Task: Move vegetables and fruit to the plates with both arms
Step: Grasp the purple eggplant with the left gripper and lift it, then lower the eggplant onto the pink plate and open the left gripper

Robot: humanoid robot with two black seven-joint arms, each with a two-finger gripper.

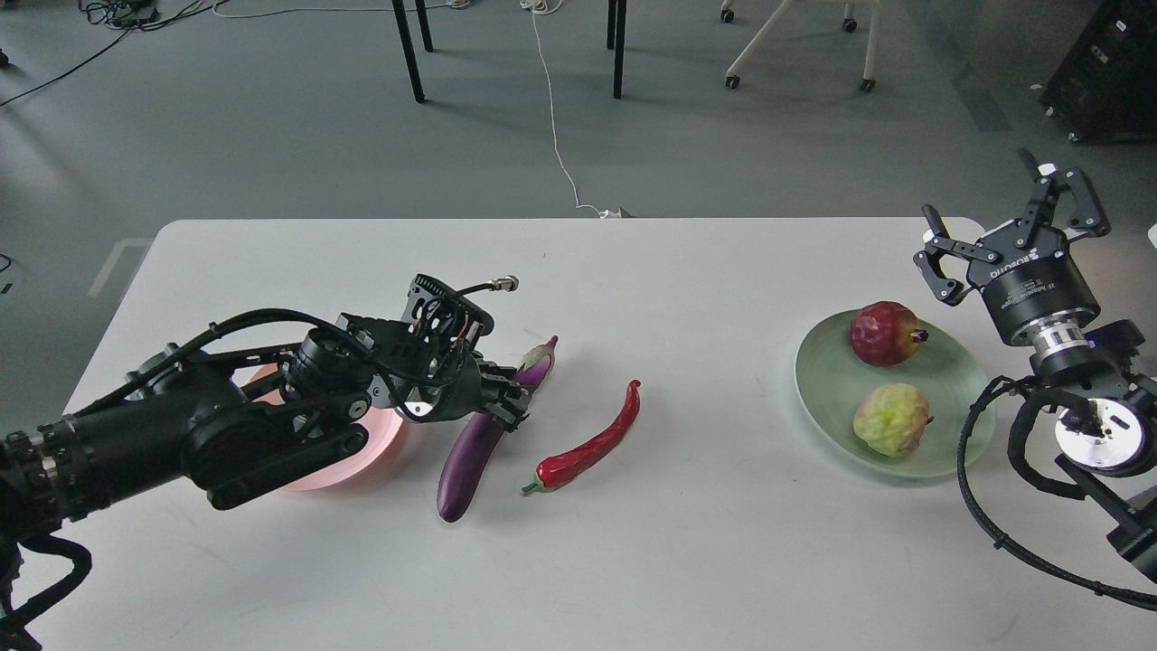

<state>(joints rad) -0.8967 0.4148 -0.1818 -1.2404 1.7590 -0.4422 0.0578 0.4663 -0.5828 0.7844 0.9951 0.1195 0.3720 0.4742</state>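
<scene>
Two plates, two arms, and half the job looks done — so here's how I'd handle the bit that's left.

Biggest first: the white worktop (pixel 687 561) carries everything. The mint green plate (pixel 960 387) sits at roughly 3 o'clock from the middle and already has the dark red fruit (pixel 884 334) plus the bumpy yellow-green fruit (pixel 890 419) resting in it. The pink plate (pixel 348 466) is over at 9 o'clock, mostly hidden under the left arm and, as far as I can see, with nothing in it.

The eggplant (pixel 475 448) is just at the pink plate's 3 o'clock edge, cap end pointing toward 1 o'clock. The left tool (pixel 506 398) is right at the eggplant's upper-middle section, prongs down around it — I honestly can't tell whether it's clamped or merely straddling, it's too dark and cluttered there.

The right tool (pixel 1012 249) hovers off the green plate's 1 o'clock side, prongs spread wide, holding nothing.

The chili pepper (pixel 592 443) lies free, near the eggplant at its 3 o'clock, not touching.

My take: hold the eggplant near its balance point, since a hold toward the cap would probably let the fat end droop. It's glossy, so likely slippery — squeeze firmly, lift straight, then swing toward 9 o'clock without clipping the plate rim. Chili after.
</scene>
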